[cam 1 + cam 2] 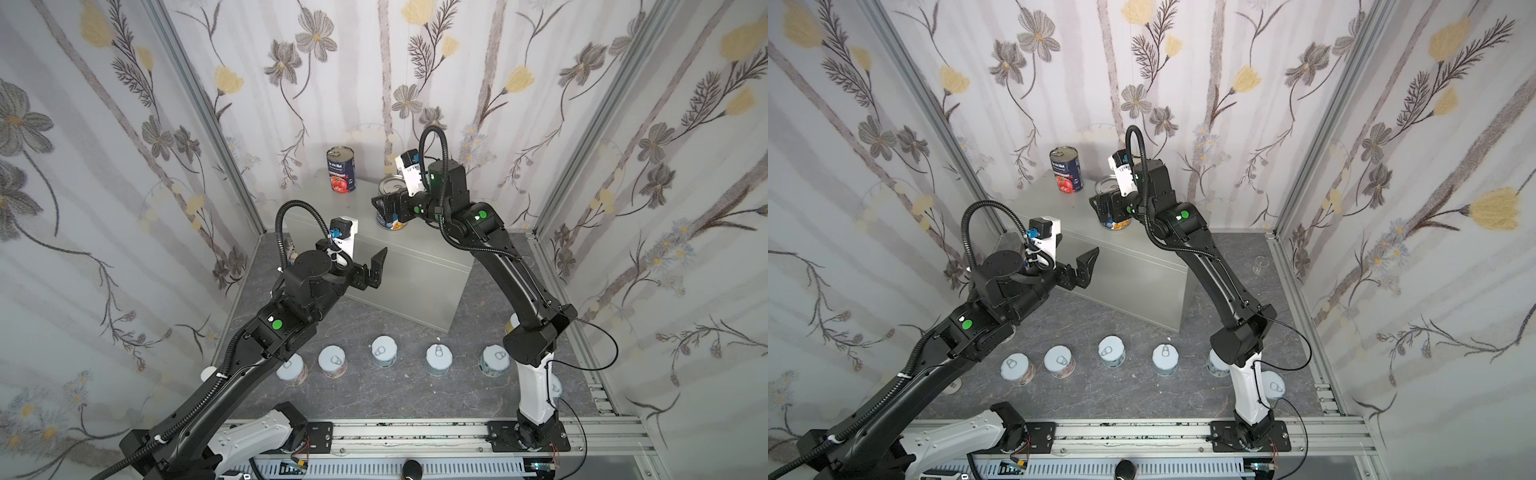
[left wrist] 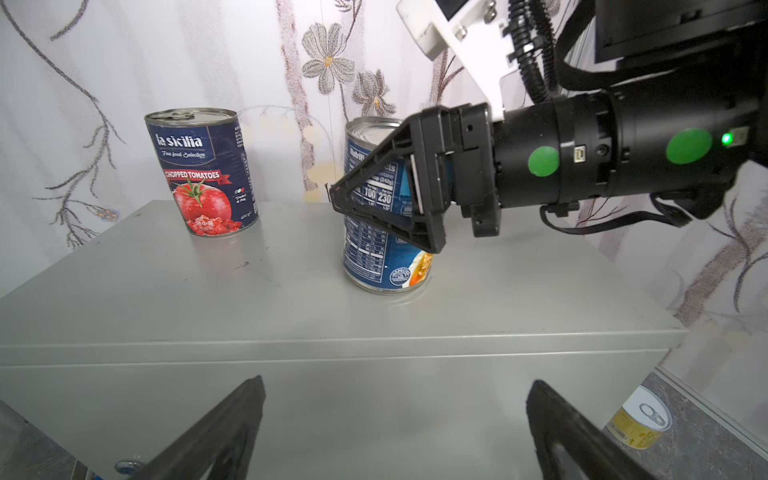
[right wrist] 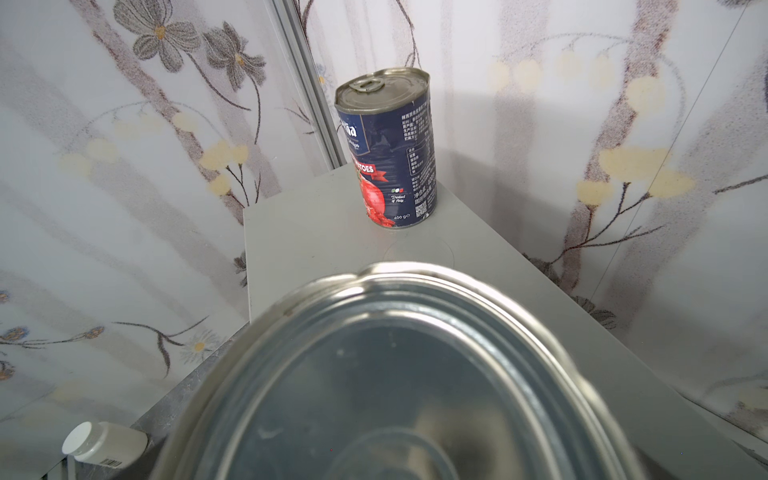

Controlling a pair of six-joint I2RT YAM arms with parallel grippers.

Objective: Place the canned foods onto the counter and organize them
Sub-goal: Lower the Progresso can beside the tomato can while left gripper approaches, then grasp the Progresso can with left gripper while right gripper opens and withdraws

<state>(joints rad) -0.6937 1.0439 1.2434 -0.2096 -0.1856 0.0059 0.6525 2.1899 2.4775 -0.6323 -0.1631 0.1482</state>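
"Two tall cans are on the counter (image 1: 415, 286)? What do they look like?"

"Both stand upright. The tomato can (image 1: 340, 170) has a navy label with a red tomato, 'la sicilia' and 'chopped tomatoes' on it, and a steel pull-tab lid. The blue can (image 2: 376, 266) shows a nutrition panel and a patch of orange low on its label. Its ringed steel lid fills the right wrist view."

"Where on the top?"

"The tomato can is toward the rear left corner, close to the wall. The blue can is about midway along the top, fairly close to the front edge and well apart from the tomato can."

"And the grippers?"

"The right gripper (image 1: 384, 206) reaches in level from the right and straddles the blue can at mid-height, one finger (image 2: 432, 195) across the label. Whether the pads press on it I cannot tell. The left gripper (image 2: 397, 386) hangs before the counter's front face, jaws spread wide with nothing between them."

"Room to move?"

"Bare top lies between the two cans, along the whole front edge and to the right of the blue can. The short cans (image 1: 1111, 351), pale pull-tab lids up, stand in a row on the marbled floor (image 1: 374, 395) in front, apart from one another. A yellow-labelled can (image 2: 640, 424) sits near the counter's right front corner. A white pill bottle (image 3: 104, 446) stands upright on the floor."
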